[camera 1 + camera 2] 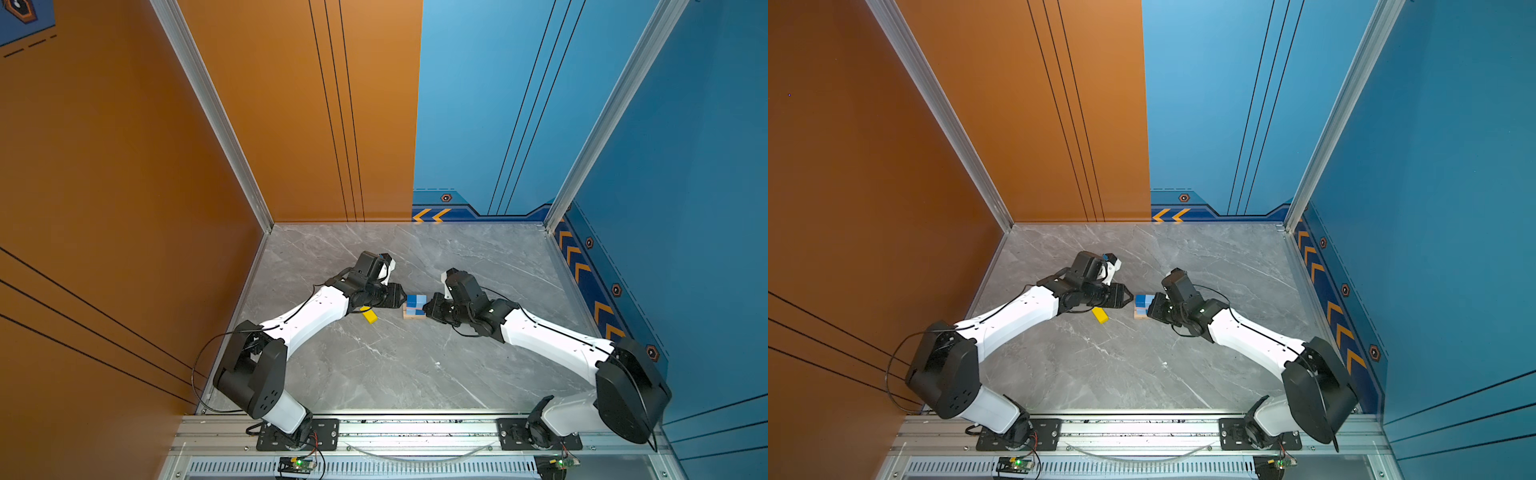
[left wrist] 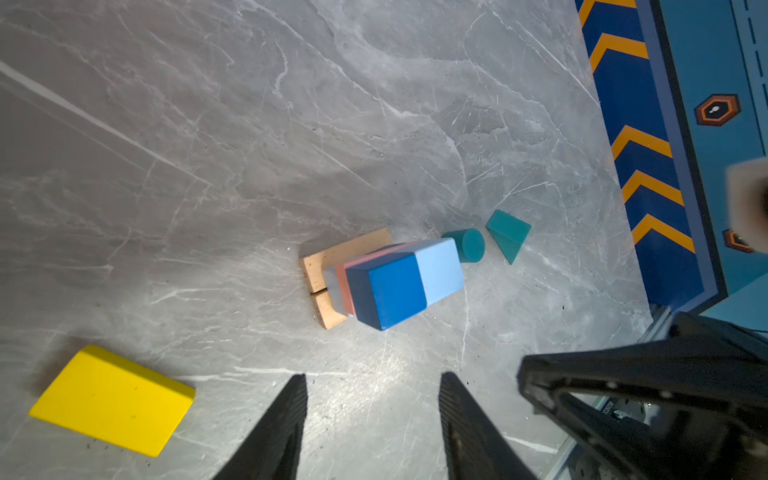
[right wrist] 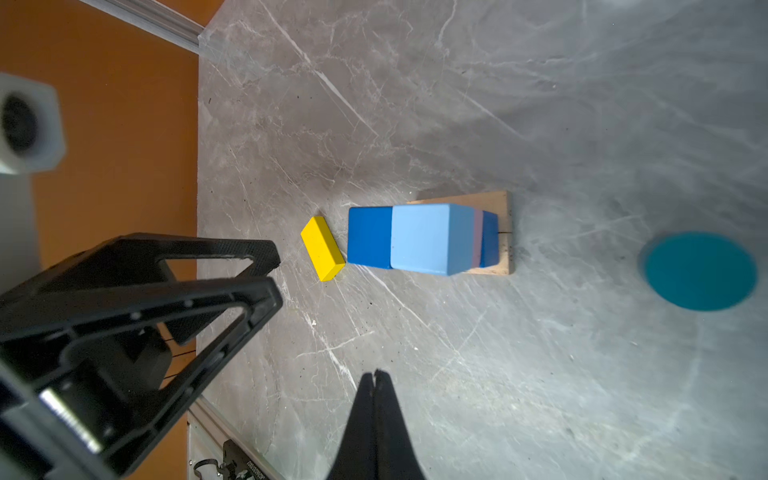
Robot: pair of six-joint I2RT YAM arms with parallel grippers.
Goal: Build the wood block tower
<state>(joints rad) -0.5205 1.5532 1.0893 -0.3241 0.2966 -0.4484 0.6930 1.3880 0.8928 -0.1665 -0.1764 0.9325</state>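
Tower (image 1: 415, 306) part built on counter (image 1: 374, 374), blue cubes (image 2: 397, 291) topmost. Yellow bar (image 2: 112, 399) laid flat near it, likely next layer. Left jaws held half open, empty, between bar and tower; right jaws pressed shut, empty, beside tower.

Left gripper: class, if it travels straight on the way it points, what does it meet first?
The left gripper would likely first meet the dark blue cube atop the tower; height unclear.

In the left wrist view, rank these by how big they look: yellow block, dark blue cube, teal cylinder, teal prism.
1. yellow block, though it lies nearest the camera, which inflates it
2. dark blue cube
3. teal cylinder and teal prism: about alike, not ranked
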